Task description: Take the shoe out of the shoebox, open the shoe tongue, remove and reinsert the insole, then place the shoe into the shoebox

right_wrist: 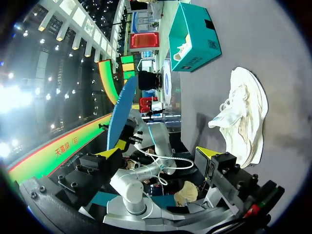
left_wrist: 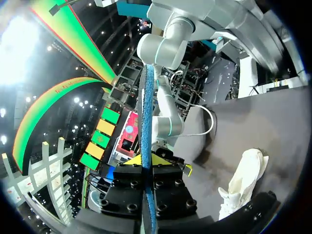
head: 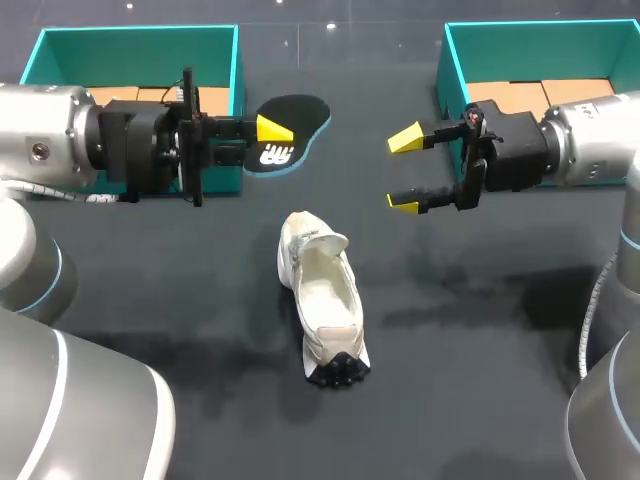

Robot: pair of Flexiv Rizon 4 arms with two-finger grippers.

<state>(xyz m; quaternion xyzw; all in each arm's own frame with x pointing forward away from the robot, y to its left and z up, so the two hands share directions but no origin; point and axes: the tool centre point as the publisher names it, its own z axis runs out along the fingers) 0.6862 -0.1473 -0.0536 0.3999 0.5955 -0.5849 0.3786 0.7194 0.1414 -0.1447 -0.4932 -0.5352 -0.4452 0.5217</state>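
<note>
Left gripper [head: 275,132]: fingers clenched on the insole [head: 295,115], which we hold off the tabletop [head: 480,330], just to the right of the left teal shoebox [head: 130,55]. The insole's dark face with its white mark points up and a blue edge runs along its rim. In the left wrist view the insole [left_wrist: 147,107] stands edge-on, a thin blue strip pinched between the two yellow tips of our left gripper [left_wrist: 147,161] and rising well ahead of them. Right gripper [head: 405,170]: fingers spread wide, nothing between them and touching nothing. It hangs above the tabletop in front of the second teal box [head: 540,45], facing the left gripper across the gap. The right wrist view confirms this. Our right gripper [right_wrist: 158,153] has its yellow tips far apart, and the insole [right_wrist: 122,107] shows ahead of them as a blue curved blade in the other gripper. The shoe [head: 322,295] is white and lies on the tabletop between the two arms and nearer the robot than both grippers, well apart from either box. Its opening faces up, a loose flap stands at the far end, and there is a dark patch at the near end. From the wrists the shoe [left_wrist: 243,180] [right_wrist: 241,117] reads as pale and slack, with the teal shoebox [right_wrist: 195,41] beyond it in the right wrist view.
</note>
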